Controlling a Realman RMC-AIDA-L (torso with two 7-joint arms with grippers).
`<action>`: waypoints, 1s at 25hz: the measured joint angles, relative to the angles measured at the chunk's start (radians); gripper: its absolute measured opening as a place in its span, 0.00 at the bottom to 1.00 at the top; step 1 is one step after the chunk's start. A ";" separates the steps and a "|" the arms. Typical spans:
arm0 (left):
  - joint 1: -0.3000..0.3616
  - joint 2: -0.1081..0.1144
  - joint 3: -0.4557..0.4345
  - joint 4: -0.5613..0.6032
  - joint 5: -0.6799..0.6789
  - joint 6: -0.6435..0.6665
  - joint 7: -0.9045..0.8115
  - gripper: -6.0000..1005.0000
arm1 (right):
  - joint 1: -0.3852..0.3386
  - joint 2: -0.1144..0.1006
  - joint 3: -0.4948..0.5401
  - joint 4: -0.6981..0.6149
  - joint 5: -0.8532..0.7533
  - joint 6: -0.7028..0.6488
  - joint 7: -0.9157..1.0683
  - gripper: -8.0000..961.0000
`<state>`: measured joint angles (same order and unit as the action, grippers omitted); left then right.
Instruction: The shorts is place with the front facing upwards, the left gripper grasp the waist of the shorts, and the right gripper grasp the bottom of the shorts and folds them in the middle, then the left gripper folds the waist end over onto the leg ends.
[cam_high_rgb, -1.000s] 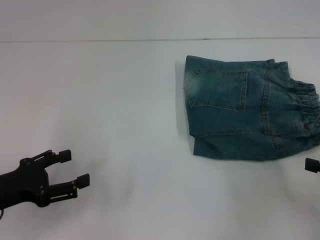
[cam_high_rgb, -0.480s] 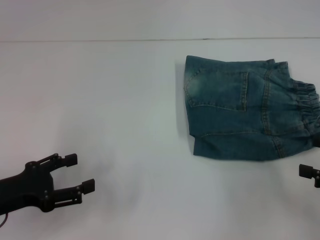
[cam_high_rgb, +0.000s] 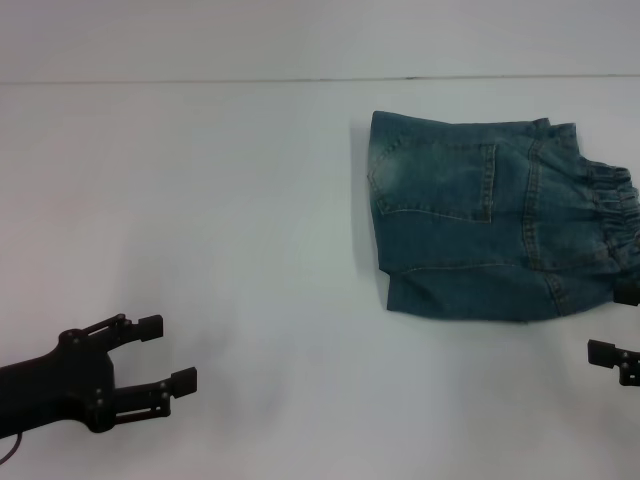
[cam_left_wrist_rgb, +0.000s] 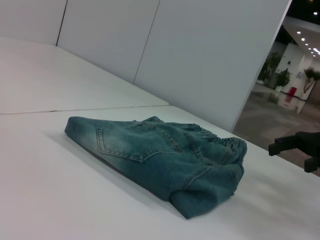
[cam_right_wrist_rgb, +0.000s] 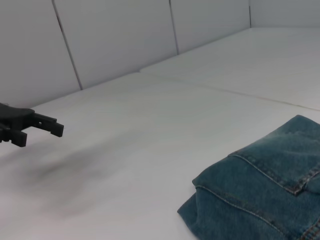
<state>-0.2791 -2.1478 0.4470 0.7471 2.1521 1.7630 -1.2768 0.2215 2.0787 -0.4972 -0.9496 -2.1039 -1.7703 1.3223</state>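
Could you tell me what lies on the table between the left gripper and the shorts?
Nothing: in the head view only bare white table separates the open left gripper from the shorts.

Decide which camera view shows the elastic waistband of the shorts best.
The head view: the puckered waistband shows clearly, though partly cut off, on the shorts. The left wrist view shows it obliquely; the right wrist view misses it.

Cut off at the edges — folded layers out of sight

The right gripper (cam_high_rgb: 618, 328) shows only two dark finger tips at the head view's edge; the shorts (cam_high_rgb: 490, 232) hide their underside, and their elastic waist (cam_high_rgb: 618, 220) runs off frame — hems indistinguishable.
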 joint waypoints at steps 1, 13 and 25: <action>0.000 0.000 0.000 0.000 0.000 0.000 0.000 0.91 | 0.002 0.001 0.001 0.000 -0.006 0.001 0.000 0.99; 0.000 -0.005 -0.001 -0.002 0.000 0.003 -0.001 0.91 | 0.003 0.001 -0.002 0.000 -0.009 0.005 -0.004 0.99; 0.002 -0.004 -0.001 -0.003 0.000 0.002 -0.001 0.91 | 0.005 0.004 -0.002 0.000 -0.008 0.008 -0.021 0.99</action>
<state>-0.2776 -2.1521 0.4464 0.7439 2.1522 1.7654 -1.2778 0.2270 2.0829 -0.4988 -0.9495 -2.1122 -1.7622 1.3016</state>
